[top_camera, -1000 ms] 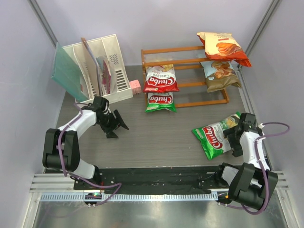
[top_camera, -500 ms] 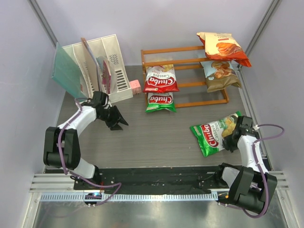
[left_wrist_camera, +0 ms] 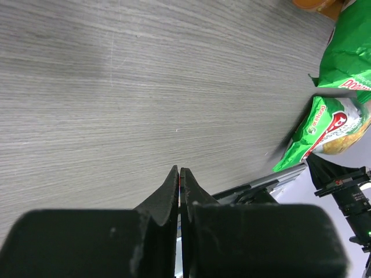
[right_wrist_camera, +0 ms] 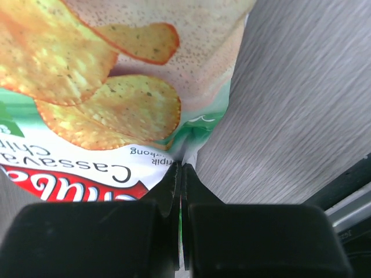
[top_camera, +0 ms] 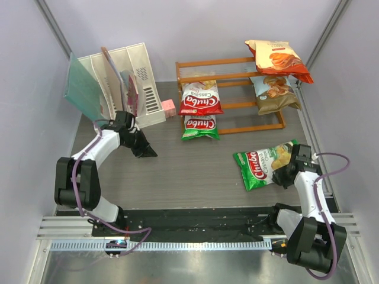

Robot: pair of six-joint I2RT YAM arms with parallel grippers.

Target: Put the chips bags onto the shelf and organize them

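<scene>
The orange-brown shelf (top_camera: pixel 213 61) stands at the back of the table. On it lie a red Chiba chips bag (top_camera: pixel 200 99), a light-blue and brown bag (top_camera: pixel 273 93) and a cream and orange-red bag (top_camera: pixel 278 59). A green Chiba bag (top_camera: pixel 200 127) rests at its foot. Another green Chiba bag (top_camera: pixel 260 167) (right_wrist_camera: pixel 116 87) (left_wrist_camera: pixel 330 127) lies on the table at the right. My right gripper (top_camera: pixel 288 171) (right_wrist_camera: pixel 181 167) is shut on that bag's edge seam. Near the organizer, the left gripper (top_camera: pixel 148 152) (left_wrist_camera: pixel 179 171) is shut over bare table, nothing in it.
A white file organizer (top_camera: pixel 127 83) with a teal folder (top_camera: pixel 83 89) stands at the back left, just behind my left arm. A small pink block (top_camera: pixel 169 106) sits between it and the shelf. Walls close in on both sides.
Both grippers have closed. The right one has pinched the green bag's edge and drawn it a little to the left. The left gripper has pulled back towards the organizer.
</scene>
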